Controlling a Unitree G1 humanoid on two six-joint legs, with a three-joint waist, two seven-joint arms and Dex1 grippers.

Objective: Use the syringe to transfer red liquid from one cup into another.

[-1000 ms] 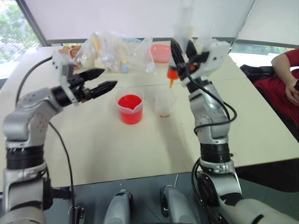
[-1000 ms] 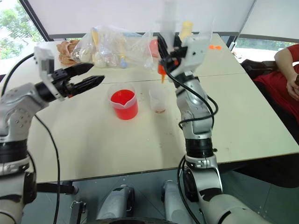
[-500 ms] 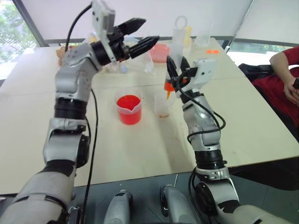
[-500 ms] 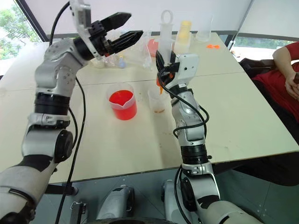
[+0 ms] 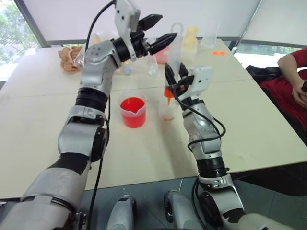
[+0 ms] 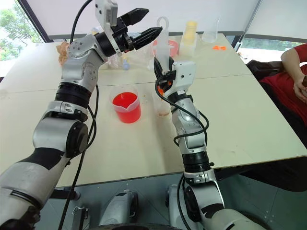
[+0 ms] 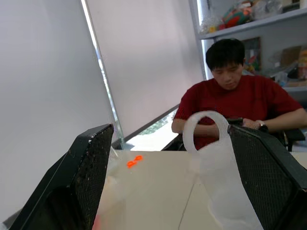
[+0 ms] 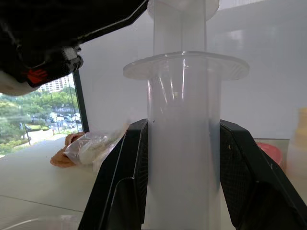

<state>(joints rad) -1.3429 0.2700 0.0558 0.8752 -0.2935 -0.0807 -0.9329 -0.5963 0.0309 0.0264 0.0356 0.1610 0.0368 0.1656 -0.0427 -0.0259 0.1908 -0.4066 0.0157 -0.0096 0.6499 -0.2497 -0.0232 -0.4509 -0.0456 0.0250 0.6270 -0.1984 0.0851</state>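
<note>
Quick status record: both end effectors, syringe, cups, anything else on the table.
right end effector: shut on the syringe, held upright
syringe tip: orange, over the small clear cup
left end effector: open, raised beside the plunger ring
beaker: holds red liquid, beside small cup
table: plastic bags, pink bowl at far side

Bright daylight from rear windows (image 5: 12, 24), soft shadows, wrist close-ups slightly blurred

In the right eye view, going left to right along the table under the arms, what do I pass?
Beaker of red liquid → small clear cup with the syringe held upright over it by the right gripper → person's red sleeve at the far right edge.
</note>
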